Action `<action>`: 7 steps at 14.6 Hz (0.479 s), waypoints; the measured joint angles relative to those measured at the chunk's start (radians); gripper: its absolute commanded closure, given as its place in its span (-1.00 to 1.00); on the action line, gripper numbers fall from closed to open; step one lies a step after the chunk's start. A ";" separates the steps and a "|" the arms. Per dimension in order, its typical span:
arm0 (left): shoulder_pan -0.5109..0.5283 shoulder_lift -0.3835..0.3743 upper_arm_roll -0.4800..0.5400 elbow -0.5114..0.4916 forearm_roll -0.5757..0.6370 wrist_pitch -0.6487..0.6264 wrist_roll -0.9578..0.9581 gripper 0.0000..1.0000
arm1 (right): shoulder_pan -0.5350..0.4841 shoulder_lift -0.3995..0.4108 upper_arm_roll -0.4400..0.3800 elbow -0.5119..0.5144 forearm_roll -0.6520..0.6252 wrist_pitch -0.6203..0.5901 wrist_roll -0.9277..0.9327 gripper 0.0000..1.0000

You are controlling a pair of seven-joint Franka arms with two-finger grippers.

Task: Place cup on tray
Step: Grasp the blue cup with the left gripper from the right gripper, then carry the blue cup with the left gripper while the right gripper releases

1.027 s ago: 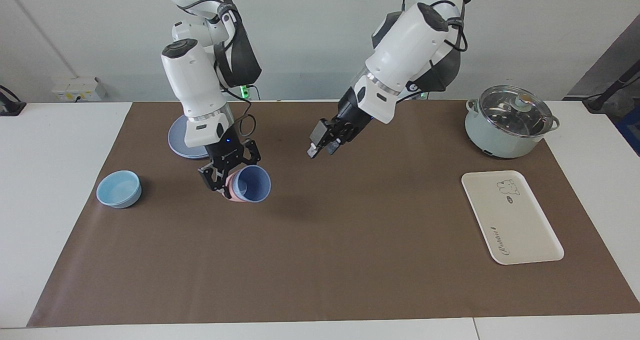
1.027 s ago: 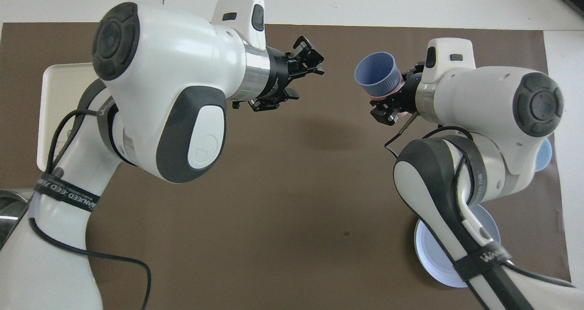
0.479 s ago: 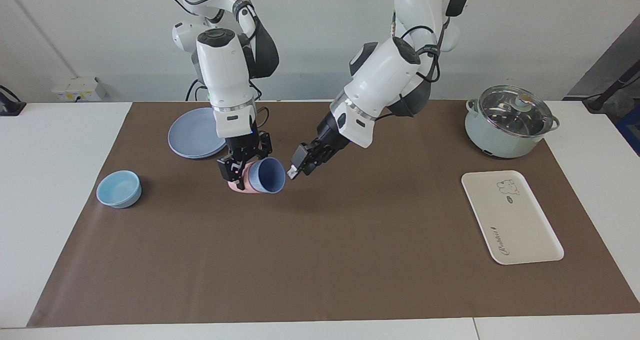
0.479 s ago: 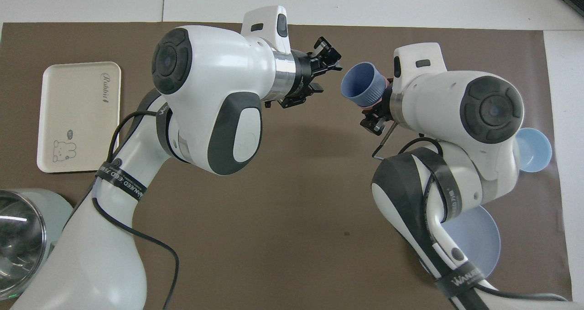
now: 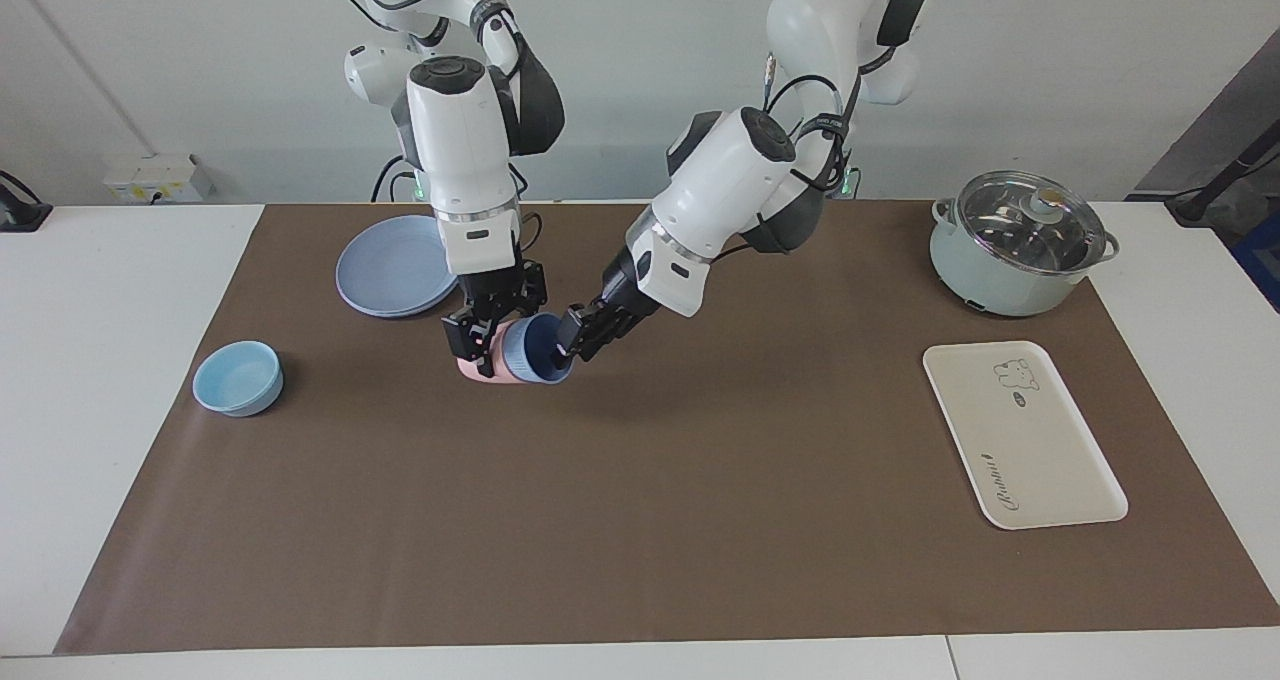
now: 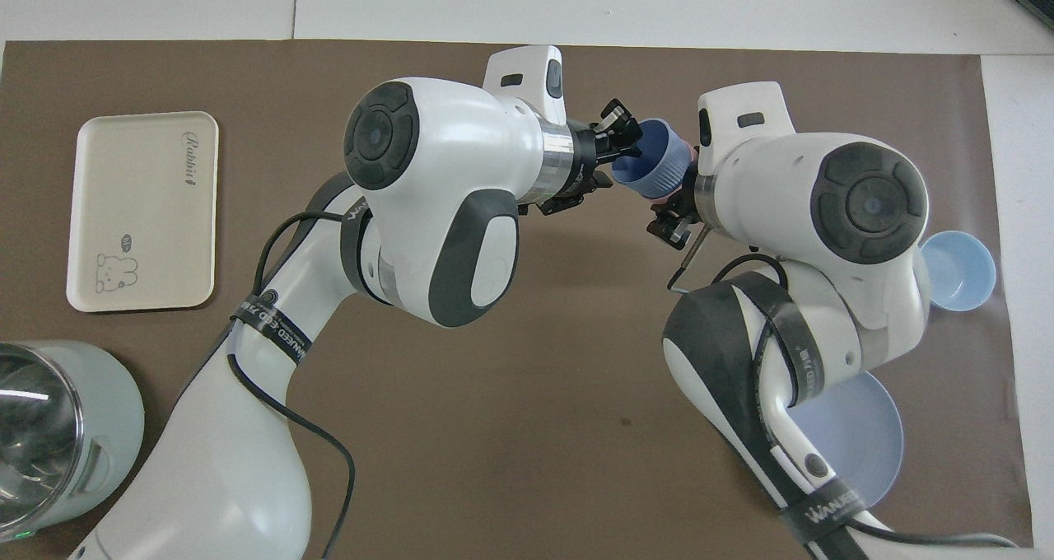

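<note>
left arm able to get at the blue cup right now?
Probably yes. The right pincer holds the nested pink cup with the blue cup tipped, mouth toward the left pincer, which is already at its rim. Nothing lies between.

Two glossy white arms (image 5: 462,150) with dark grey joint caps, silver wrist rings, black cables, lettered black straps, seemingly black fingers (image 5: 487,328).

A robotics lab: two white robot arms (image 5: 470,160) work at a white table (image 5: 120,380) covered by a brown mat (image 5: 640,520), bare wall, sockets (image 5: 155,175) at one corner
</note>
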 measured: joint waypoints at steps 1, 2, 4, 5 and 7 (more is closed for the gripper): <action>-0.007 0.004 0.000 0.000 0.000 0.001 0.000 0.61 | 0.002 0.000 0.000 0.000 -0.002 0.000 0.000 1.00; -0.011 0.008 0.000 0.000 0.000 0.002 0.000 0.81 | 0.004 0.000 0.000 0.000 -0.003 0.000 0.000 1.00; -0.013 0.012 -0.001 0.000 0.000 0.001 0.002 1.00 | 0.003 0.000 -0.007 0.002 -0.010 0.000 0.000 1.00; -0.014 0.012 -0.001 0.001 -0.001 0.002 0.002 1.00 | 0.003 0.000 -0.008 0.002 -0.010 -0.001 0.000 1.00; -0.013 0.012 -0.001 0.005 -0.001 0.000 0.002 1.00 | 0.003 0.000 -0.009 0.004 -0.012 0.000 0.000 1.00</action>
